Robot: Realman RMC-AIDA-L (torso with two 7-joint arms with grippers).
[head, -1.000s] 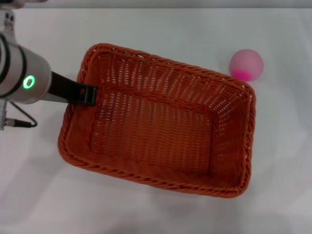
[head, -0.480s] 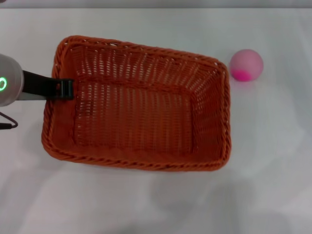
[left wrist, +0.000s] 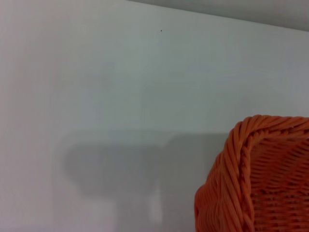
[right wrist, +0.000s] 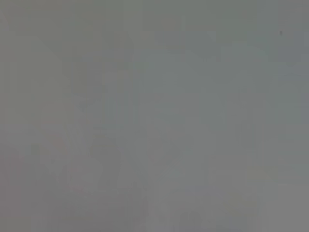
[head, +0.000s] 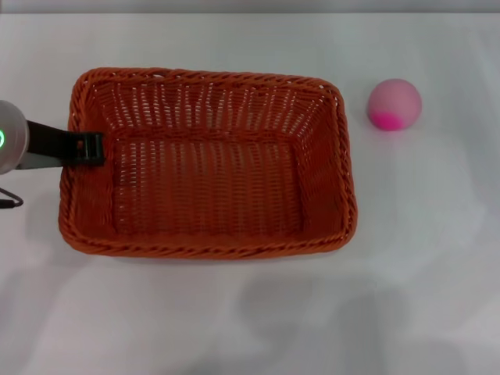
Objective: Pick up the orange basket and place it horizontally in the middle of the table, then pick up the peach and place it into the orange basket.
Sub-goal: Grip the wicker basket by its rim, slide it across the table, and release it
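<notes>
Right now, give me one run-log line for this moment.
left gripper: shut on basket rim, left end | basket: lying level across table | peach: on table, outside basket, to its right | right gripper: not in view

The orange basket (head: 207, 164) is showing orange-brown wicker, braided at the rim, openwork on its sides. Right of the basket, the peach (head: 394, 103) is glowing pale pink with a magenta patch. The table (head: 250, 320) is lying plain white.
</notes>
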